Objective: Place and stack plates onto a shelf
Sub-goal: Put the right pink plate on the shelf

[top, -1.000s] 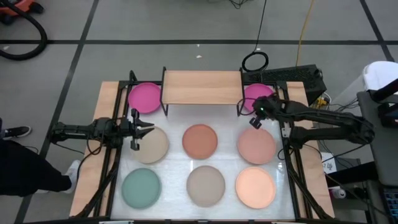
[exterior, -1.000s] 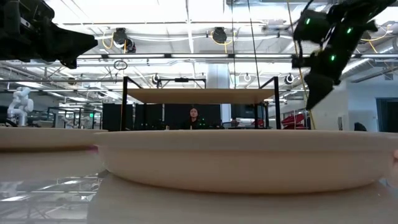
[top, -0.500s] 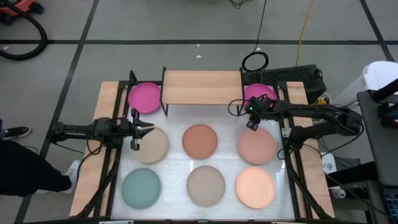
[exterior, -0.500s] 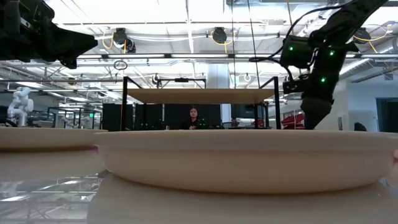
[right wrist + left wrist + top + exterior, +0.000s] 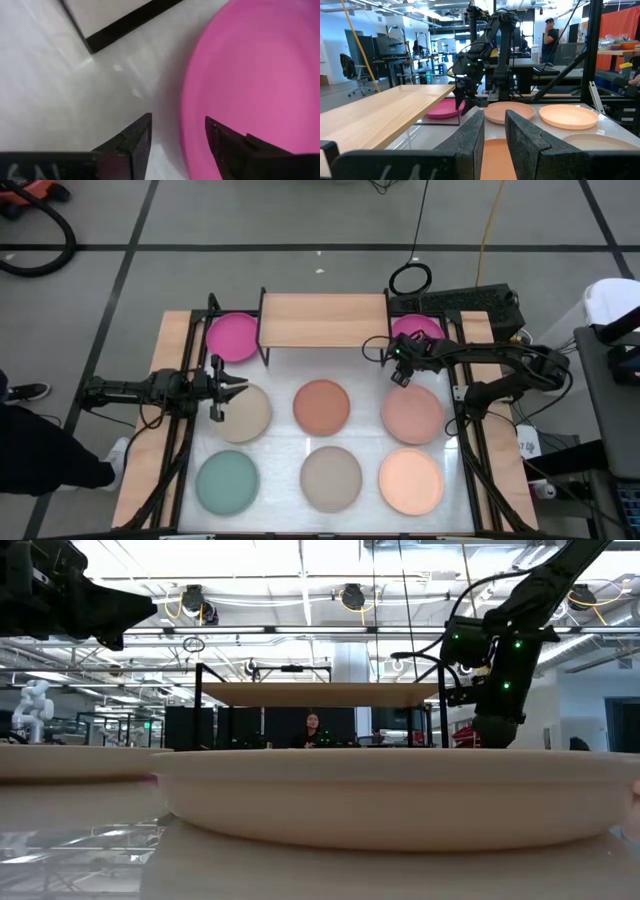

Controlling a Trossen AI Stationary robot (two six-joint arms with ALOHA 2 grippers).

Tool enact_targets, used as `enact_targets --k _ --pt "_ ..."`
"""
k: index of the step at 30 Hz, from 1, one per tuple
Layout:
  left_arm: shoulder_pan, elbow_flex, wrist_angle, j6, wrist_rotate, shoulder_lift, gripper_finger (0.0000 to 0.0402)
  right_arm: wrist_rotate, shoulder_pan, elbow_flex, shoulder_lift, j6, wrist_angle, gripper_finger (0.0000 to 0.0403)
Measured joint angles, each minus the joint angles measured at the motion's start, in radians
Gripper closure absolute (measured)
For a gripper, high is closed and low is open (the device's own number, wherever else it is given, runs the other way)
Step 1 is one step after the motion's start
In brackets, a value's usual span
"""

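Note:
The shelf, a light wood board on thin black legs, stands at the table's far side. A magenta plate lies at its left end and a second magenta plate at its right end. Nearer lie the beige, terracotta, dusty pink, teal, taupe and peach plates. My right gripper is open and points down over the right magenta plate's near rim, one finger over the table and one over the plate. My left gripper, narrowly open, hovers at the beige plate's left edge.
The shelf's black leg stands close to my right gripper. A black ring and a dark box sit behind the table's far right corner. Wooden side rails frame the white tabletop.
My right gripper has moved toward the table's left edge and come down, from above the right magenta plate to that plate's near rim near the shelf's right leg. The plates have stayed where they were.

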Motion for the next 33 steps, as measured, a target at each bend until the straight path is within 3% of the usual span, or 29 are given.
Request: enact_targets --k 6,14,18,23,33 --pt "0.000 0.000 0.000 0.000 0.000 0.000 0.0320 -0.007 -0.009 0.000 0.003 -0.001 0.011 0.0286" --pt "0.000 0.000 0.000 0.000 0.000 0.000 0.0320 -0.004 -0.013 -0.001 -0.026 0.003 -0.022 0.0393" --pt "0.000 0.000 0.000 0.000 0.000 0.000 0.0320 0.004 -0.013 -0.002 -0.049 0.033 -0.060 0.0397" --pt "0.000 0.000 0.000 0.000 0.000 0.000 0.0320 0.095 -0.010 -0.002 -0.133 0.066 -0.105 0.0400" --pt "0.000 0.000 0.000 0.000 0.000 0.000 0.0320 0.158 -0.008 0.010 -0.474 0.036 -0.082 0.0402"
